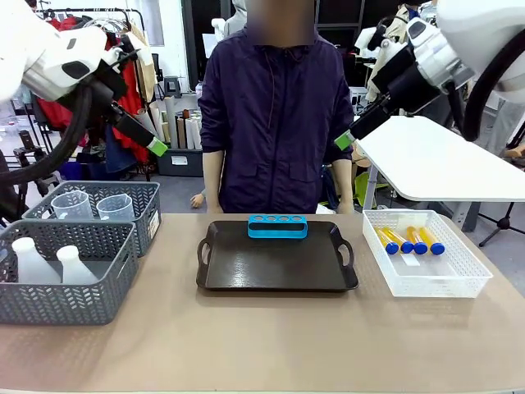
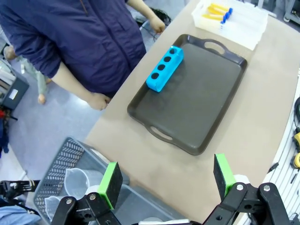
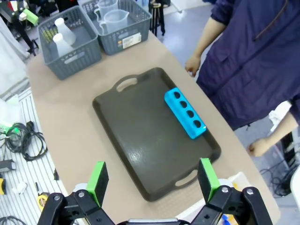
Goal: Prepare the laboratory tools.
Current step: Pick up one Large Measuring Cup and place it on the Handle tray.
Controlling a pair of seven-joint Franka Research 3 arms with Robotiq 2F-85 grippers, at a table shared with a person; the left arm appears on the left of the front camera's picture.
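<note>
Above the counter (image 1: 262,345), left fingers (image 2: 111,180) and right fingers (image 3: 206,177) are hanging spread and empty, while the tray (image 1: 279,275) is carrying the rack (image 1: 277,226), jugs (image 1: 72,203) and flasks (image 1: 70,264) are sitting in grey baskets (image 1: 66,308), and tubes (image 1: 410,240) are lying in a white basket (image 1: 426,287), so any descent is probably needing careful centring

A small blue rack (image 1: 277,226) with four round holes, all empty, lies along the far edge of the dark tray (image 1: 275,275). Four blue-capped tubes (image 1: 408,240) of yellow liquid lie side by side in the white basket (image 1: 426,283) at the right, caps toward the robot. Two clear measuring jugs (image 1: 72,203) stand upright in the far grey basket (image 1: 148,201). Two frosted white flasks (image 1: 74,264), seemingly empty, stand in the nearer grey basket (image 1: 66,304)
</note>
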